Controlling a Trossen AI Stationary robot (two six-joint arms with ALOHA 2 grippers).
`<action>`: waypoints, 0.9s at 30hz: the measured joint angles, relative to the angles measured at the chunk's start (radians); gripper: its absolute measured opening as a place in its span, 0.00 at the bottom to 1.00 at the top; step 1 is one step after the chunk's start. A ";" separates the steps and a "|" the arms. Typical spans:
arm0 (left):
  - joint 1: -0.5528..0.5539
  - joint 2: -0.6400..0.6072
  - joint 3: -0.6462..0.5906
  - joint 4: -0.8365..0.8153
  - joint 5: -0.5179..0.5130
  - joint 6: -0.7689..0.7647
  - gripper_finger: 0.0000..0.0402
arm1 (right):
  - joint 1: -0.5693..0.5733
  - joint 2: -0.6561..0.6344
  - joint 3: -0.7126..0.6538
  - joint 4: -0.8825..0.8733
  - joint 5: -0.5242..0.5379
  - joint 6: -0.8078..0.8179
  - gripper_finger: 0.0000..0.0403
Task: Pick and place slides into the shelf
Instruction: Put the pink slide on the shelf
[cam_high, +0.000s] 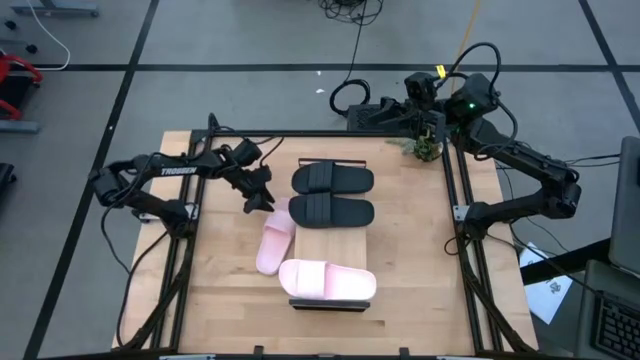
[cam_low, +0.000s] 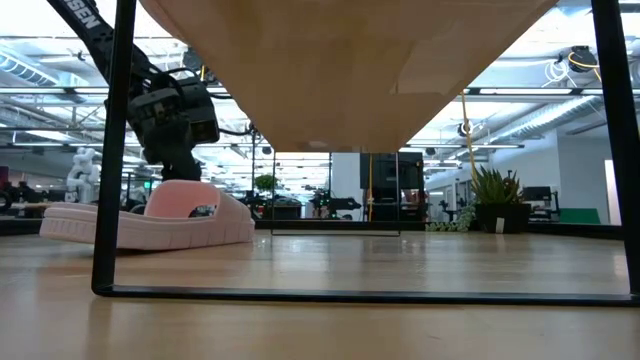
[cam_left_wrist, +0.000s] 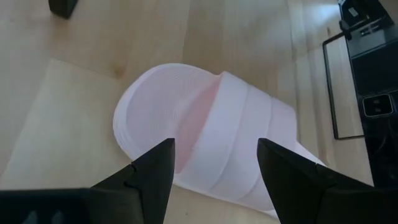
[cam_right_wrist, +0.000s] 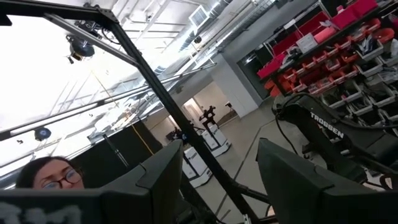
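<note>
The shelf (cam_high: 335, 245) is a narrow light-wood panel lying along the middle of the table, seen from underneath in the low view (cam_low: 350, 60). Two black slides (cam_high: 333, 178) (cam_high: 332, 211) lie on its far half, and one pink slide (cam_high: 327, 280) on its near end. The second pink slide (cam_high: 272, 245) (cam_low: 150, 220) (cam_left_wrist: 217, 124) lies sole-down on the table left of the shelf. My left gripper (cam_high: 262, 198) (cam_left_wrist: 214, 146) (cam_low: 180, 170) is open, close above that slide's strap. My right gripper (cam_high: 430, 140) (cam_right_wrist: 217, 149) is open, raised at the far right corner.
A small potted plant (cam_high: 428, 150) (cam_low: 495, 195) stands at the table's far right corner. The shelf's thin dark frame leg (cam_low: 110, 150) stands near the pink slide. Black rails run along the table's left and right sides. A person shows in the right wrist view.
</note>
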 joint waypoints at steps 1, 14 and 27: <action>-0.002 0.000 0.000 0.000 0.000 0.005 0.57 | 0.000 0.000 0.000 0.000 0.002 0.000 0.49; -0.006 0.089 0.000 0.056 -0.021 0.011 0.57 | 0.000 0.000 0.000 0.000 0.024 -0.024 0.49; -0.020 0.132 0.000 0.020 0.061 0.023 0.57 | 0.000 0.000 0.000 -0.003 0.023 -0.021 0.49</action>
